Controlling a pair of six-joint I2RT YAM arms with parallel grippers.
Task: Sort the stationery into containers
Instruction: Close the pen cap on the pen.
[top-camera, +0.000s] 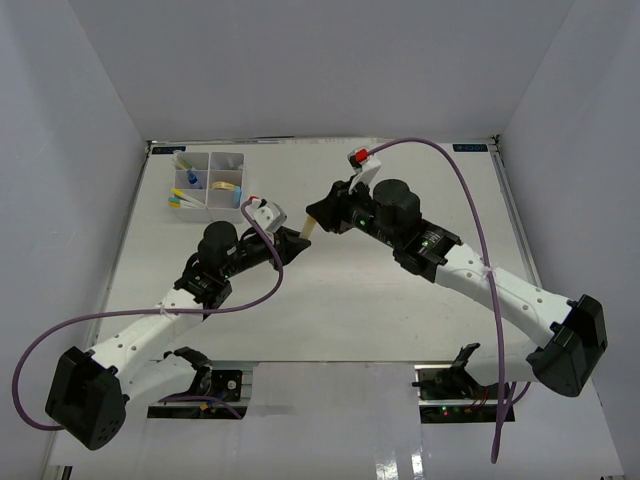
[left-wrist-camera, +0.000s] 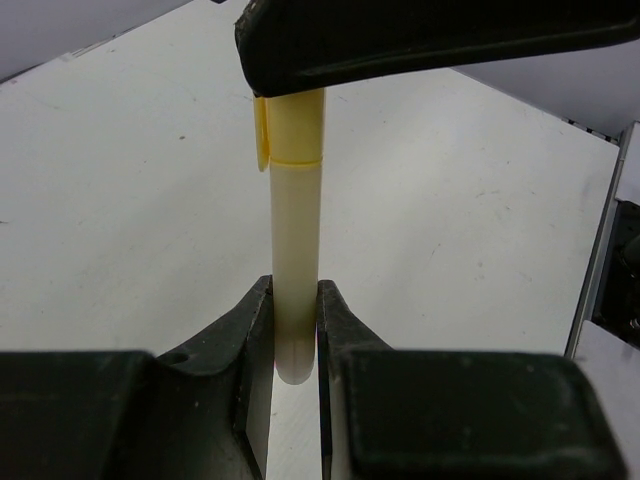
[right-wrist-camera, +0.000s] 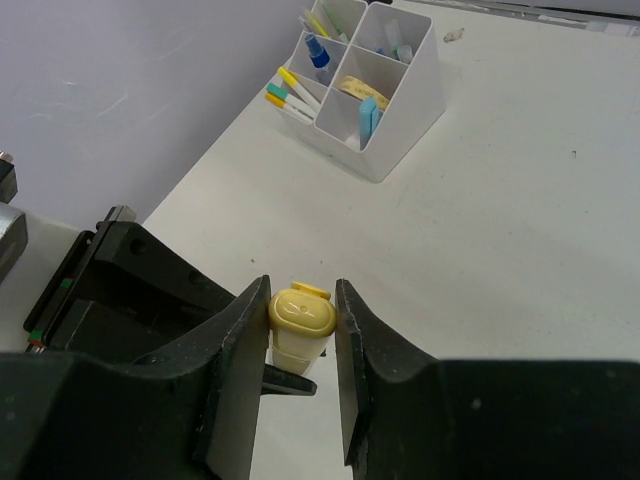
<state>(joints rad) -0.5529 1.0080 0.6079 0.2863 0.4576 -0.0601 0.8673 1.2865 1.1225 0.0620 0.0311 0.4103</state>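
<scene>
A pale yellow marker (top-camera: 308, 229) hangs above the middle of the table, held at both ends. My left gripper (left-wrist-camera: 296, 322) is shut on its rounded barrel end (left-wrist-camera: 297, 250). My right gripper (right-wrist-camera: 303, 292) is shut on the yellow cap (right-wrist-camera: 301, 315), with a finger on either side. In the top view the left gripper (top-camera: 297, 238) and the right gripper (top-camera: 316, 214) face each other with part of the marker between their tips. The white organizer tray (top-camera: 196, 205) stands at the far left and holds pens, a blue-capped bottle (right-wrist-camera: 317, 52), a tan ring (right-wrist-camera: 362, 90) and a blue eraser (right-wrist-camera: 368, 115).
Purple cables loop from both arms over the table. White walls close in the left, back and right sides. In the right wrist view the organizer tray (right-wrist-camera: 405, 115) stands well beyond the grippers, and bare white tabletop lies between them.
</scene>
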